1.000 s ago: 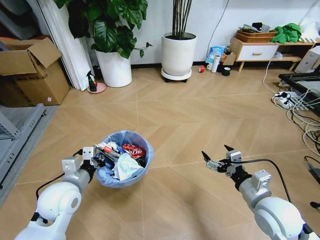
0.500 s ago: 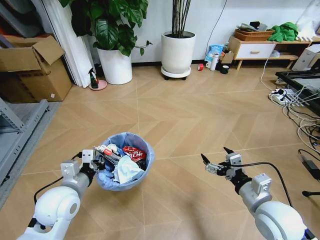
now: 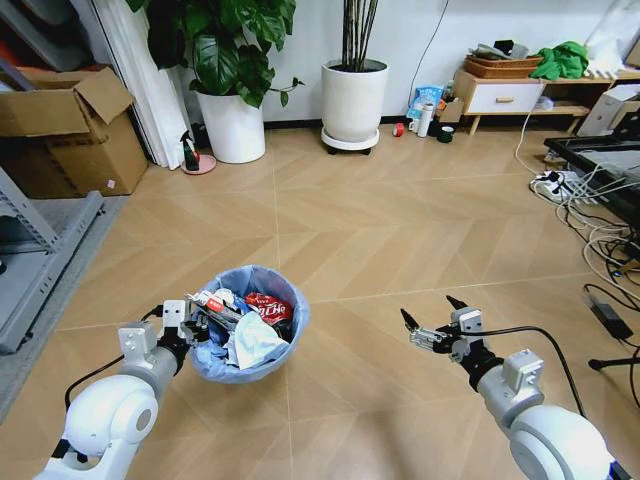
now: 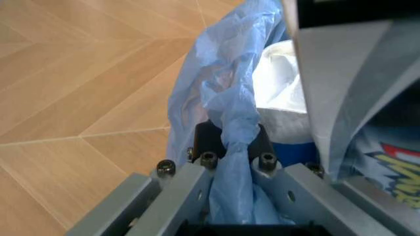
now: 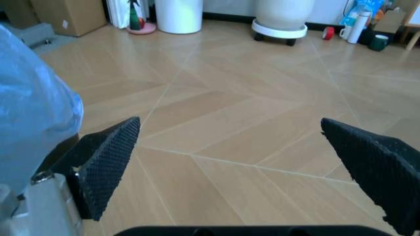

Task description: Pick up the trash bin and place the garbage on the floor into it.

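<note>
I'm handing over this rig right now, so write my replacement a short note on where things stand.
Left gripper: shut on the rim of the trash bin, pinching the blue bag, at the robot's front left.
Right gripper: open, holding nothing, over bare floor at front right.
Garbage: crumpled paper, a red wrapper and other bits are in the bin.
Done: bin is gripped and litter is inside it.
Left: no loose litter is visible on the nearby floor; check the area outside the cameras before calling it finished.
</note>
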`<state>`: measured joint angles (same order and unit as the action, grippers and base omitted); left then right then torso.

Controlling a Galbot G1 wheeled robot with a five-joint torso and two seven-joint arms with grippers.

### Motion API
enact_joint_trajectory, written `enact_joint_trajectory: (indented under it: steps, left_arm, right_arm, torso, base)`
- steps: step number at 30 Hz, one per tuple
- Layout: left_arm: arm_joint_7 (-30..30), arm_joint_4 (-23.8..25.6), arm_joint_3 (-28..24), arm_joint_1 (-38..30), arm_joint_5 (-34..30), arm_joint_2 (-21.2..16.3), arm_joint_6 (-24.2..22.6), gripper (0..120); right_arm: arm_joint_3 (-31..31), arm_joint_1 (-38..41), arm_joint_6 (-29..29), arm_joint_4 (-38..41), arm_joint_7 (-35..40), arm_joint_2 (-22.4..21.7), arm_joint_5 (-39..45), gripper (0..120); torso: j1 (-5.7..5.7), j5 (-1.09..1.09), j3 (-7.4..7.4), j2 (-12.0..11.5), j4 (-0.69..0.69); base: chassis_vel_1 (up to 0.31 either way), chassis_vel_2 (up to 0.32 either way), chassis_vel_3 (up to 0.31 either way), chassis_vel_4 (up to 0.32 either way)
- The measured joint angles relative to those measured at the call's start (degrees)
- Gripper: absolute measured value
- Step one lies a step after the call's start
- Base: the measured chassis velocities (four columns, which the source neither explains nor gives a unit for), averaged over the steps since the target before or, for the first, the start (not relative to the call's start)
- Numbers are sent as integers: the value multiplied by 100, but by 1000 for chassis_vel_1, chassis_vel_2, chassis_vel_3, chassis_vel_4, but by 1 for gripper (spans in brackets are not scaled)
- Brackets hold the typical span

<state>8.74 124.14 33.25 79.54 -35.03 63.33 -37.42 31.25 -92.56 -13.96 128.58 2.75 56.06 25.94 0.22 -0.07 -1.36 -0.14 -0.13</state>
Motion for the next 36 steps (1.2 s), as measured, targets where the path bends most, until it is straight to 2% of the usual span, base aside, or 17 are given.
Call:
enact_joint_trajectory:
  steps: [14, 36]
  left_arm:
    - [-46, 5, 85, 15, -59, -17, -18, 0]
    - [-100, -77, 2, -10, 183, 66, 74, 0]
  right_arm:
    - [-4, -36, 9, 24, 0, 23, 12, 100]
    - [7, -11, -106, -12, 46, 23, 135, 100]
  torso:
    - [1, 2, -1, 0, 1]
    - [1, 2, -1, 0, 0]
  base:
    - [0, 0, 0, 0]
    - [0, 0, 0, 0]
